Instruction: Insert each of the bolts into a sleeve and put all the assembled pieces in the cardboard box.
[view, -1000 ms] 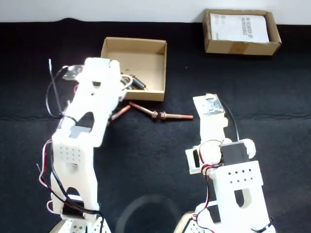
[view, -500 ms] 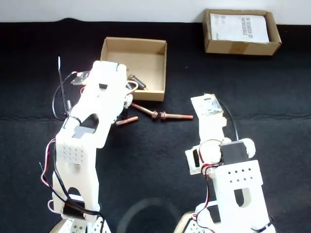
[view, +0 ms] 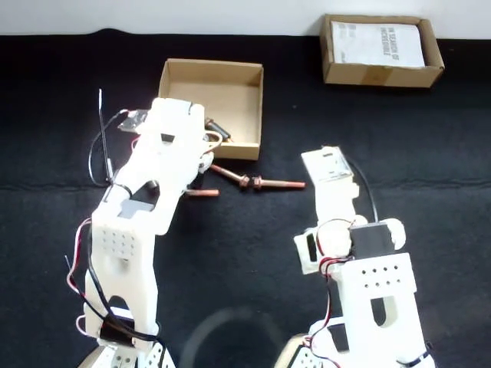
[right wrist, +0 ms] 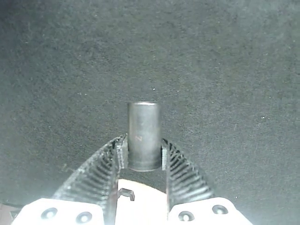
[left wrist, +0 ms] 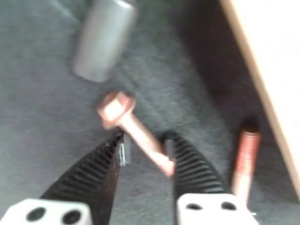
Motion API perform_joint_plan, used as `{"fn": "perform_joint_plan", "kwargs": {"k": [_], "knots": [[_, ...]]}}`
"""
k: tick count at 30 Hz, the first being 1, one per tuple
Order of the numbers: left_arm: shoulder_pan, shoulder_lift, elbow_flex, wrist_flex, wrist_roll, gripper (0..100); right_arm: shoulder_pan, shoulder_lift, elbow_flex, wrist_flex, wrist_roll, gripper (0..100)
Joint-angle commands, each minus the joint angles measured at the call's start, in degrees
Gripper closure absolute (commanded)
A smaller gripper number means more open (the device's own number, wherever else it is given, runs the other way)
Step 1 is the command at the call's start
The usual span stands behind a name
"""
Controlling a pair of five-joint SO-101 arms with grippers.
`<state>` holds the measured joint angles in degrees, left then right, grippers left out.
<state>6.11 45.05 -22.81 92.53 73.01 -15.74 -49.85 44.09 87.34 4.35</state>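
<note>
- Left arm [view: 146, 199]: stretched out from the near edge of the tabletop [view: 253, 253], slanting toward the cardboard box [view: 211, 67]. Its wrist end lies over the box's near left corner.
- Left gripper [left wrist: 145, 147]: fingers narrowed about a copper bolt [left wrist: 126, 119] that slants across the gap, head outward. In the high view the bolt's free end shows beside the arm, level on the cloth.
- Grey sleeve [left wrist: 103, 40]: lying on the tabletop just past the bolt head, not touching it.
- Right arm [view: 368, 284]: folded short on the right side, well apart from the box.
- Right gripper [right wrist: 143, 152]: closed on a dark sleeve [right wrist: 144, 131] held between the fingertips, open end pointing away.
- Slanted bolt [view: 228, 174] and level bolt [view: 280, 184]: on the tabletop between the two arms, heads nearly meeting, just in front of the box's front wall.
- Dark piece [view: 219, 130]: inside the cardboard box, at its front wall.
- Open room: bare cloth between the arms and ahead of the right gripper.
</note>
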Motion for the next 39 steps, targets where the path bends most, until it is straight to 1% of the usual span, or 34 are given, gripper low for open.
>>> {"fn": "perform_joint_plan", "kwargs": {"k": [1, 2, 5, 8, 12, 17, 19, 22, 26, 31, 35, 39], "knots": [[-0.84, 2.68, -1.01, 0.62, -0.26, 98, 1.63, 0.31, -0.92, -1.19, 0.97, 99.1], [-1.01, 3.03, -1.54, 0.62, -0.26, 99, 1.71, 0.31, -0.92, -1.54, 1.23, 99.1], [-1.45, 3.21, -2.07, 0.70, -1.05, 99, 1.71, 0.31, -0.84, -2.86, 1.41, 99.1], [-0.04, 2.86, -2.33, 0.26, -9.67, 99, 1.80, 0.31, -0.84, -4.35, 1.32, 99.1], [2.59, 2.77, -3.56, 2.29, -20.48, 99, 1.80, -0.13, -0.84, -5.41, 1.32, 99.1], [2.86, 2.68, -9.45, 7.82, -29.45, 99, 1.71, -0.40, -0.92, -6.37, 1.32, 99.1], [2.59, 1.27, -10.86, 8.53, -33.58, 99, 1.71, -0.40, -0.84, -7.52, 1.32, 99.1], [1.63, -5.93, -10.77, 8.53, -38.95, 99, 1.54, -0.40, -0.40, -11.03, 1.23, 99.1], [1.63, -18.15, -10.77, 8.44, -43.16, 99, 1.45, -0.40, -0.22, -17.10, -1.67, 99.1], [1.98, -30.46, -10.68, 8.44, -48.70, 99, 1.10, -0.40, -0.22, -22.46, -2.55, 99.1], [1.71, -37.93, -9.27, 8.44, -51.08, 99, 1.19, -0.48, -0.22, -24.66, -8.97, 99.1], [1.98, -46.11, -1.45, 8.44, -52.04, 99, 1.10, -0.92, -0.31, -25.80, -13.36, 99.1]]}}
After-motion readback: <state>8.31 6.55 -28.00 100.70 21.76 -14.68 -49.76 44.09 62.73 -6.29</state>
